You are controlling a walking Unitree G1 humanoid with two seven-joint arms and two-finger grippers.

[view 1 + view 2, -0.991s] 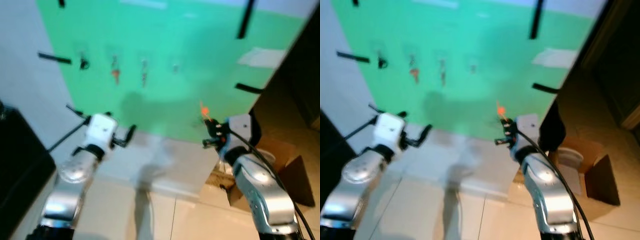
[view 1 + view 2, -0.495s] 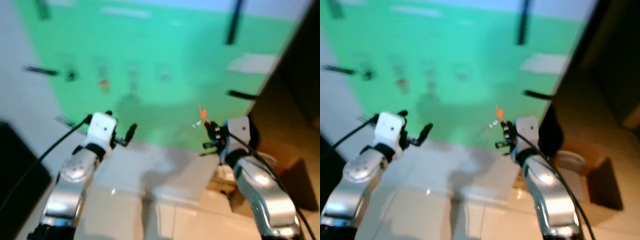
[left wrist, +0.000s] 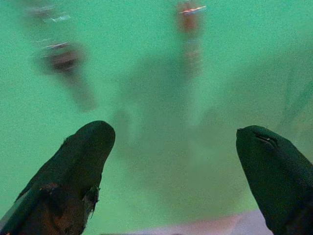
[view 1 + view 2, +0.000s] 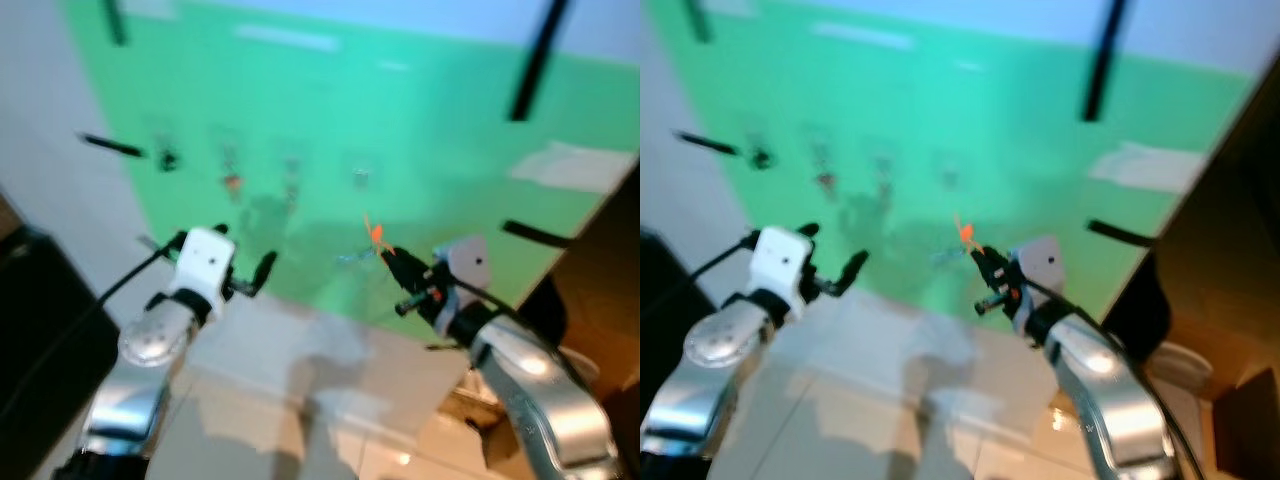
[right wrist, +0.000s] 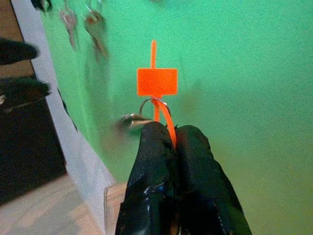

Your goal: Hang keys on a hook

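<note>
Head views blurred: hooks (image 4: pixel 361 178) on green board (image 4: pixel 420 140) can't be made out. Key (image 5: pixel 131 120) under orange tag (image 5: pixel 156 82) blurred, partly hidden by right gripper (image 5: pixel 173 134).

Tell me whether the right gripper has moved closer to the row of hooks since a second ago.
Yes. The right gripper, shut on the keys, has come leftward toward the empty hook on the green wall.

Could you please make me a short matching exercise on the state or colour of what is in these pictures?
Things:
1. left gripper
2. right gripper
3. tag
4. wall panel

States or colours:
A. orange
B. green
C. open, holding nothing
D. shut on the key ring

Pairs: 1-C, 2-D, 3-A, 4-B
</note>
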